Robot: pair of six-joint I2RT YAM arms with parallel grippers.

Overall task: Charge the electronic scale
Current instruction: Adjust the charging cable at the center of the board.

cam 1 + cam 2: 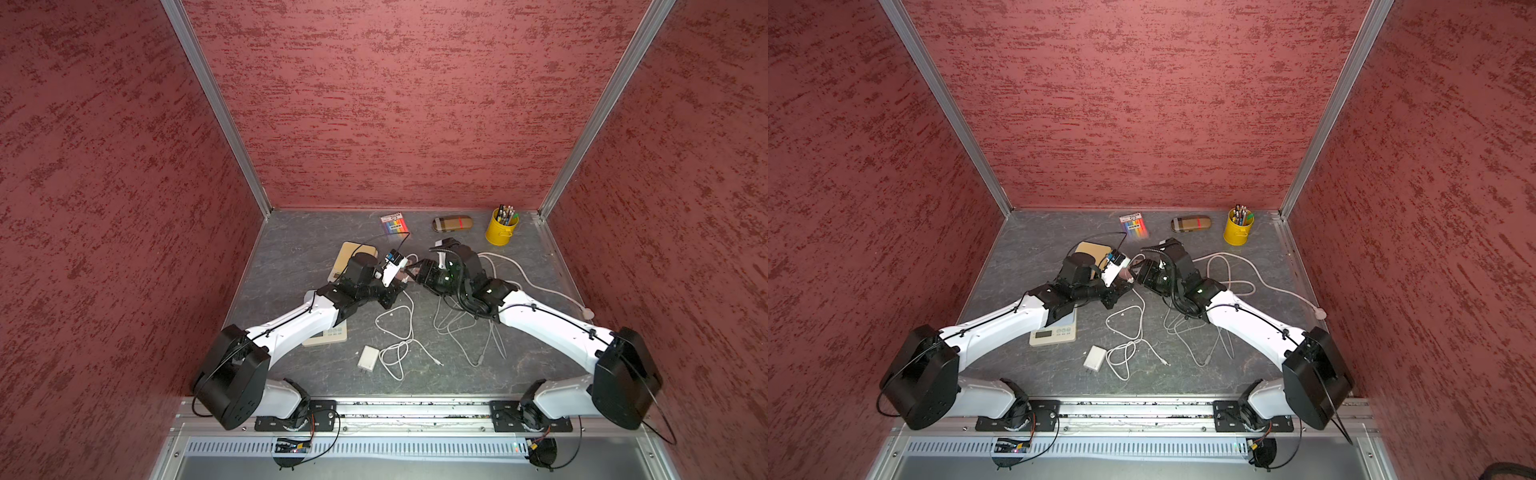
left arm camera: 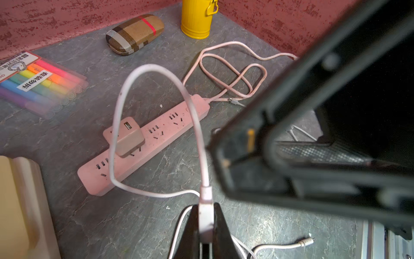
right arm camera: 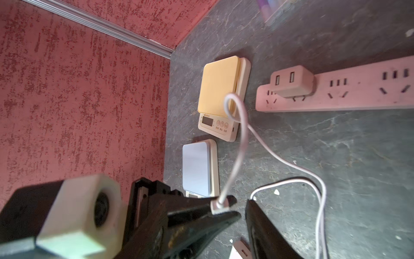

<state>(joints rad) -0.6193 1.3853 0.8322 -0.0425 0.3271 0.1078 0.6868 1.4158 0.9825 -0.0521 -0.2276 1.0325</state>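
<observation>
The left tool is clamping the white plug of a thin white charging cable. It is holding the plug in the air above the dark grey stone-patterned surface, and the cable is looping up and away from the jaws. The right tool is facing it closely with its jaws apart and nothing between them; the plug is sitting just beside one of its fingers.

The cream electronic scale with the yellow square platform is lying on the surface toward the left wall. Just beside it is a white scale with a pale blue platform. No cable is reaching either one. The pale pink power strip is lying near them, carrying a blocky two-port USB adapter.

The cable is looking light and limp, so it is likely to sag and swing. The stiff plug body, short of its tip, is the sensible place to grip. The scale is looking like light plastic that may slide when a connector is pushed in, so it is probably going to need bracing at the casing rather than the platform.
</observation>
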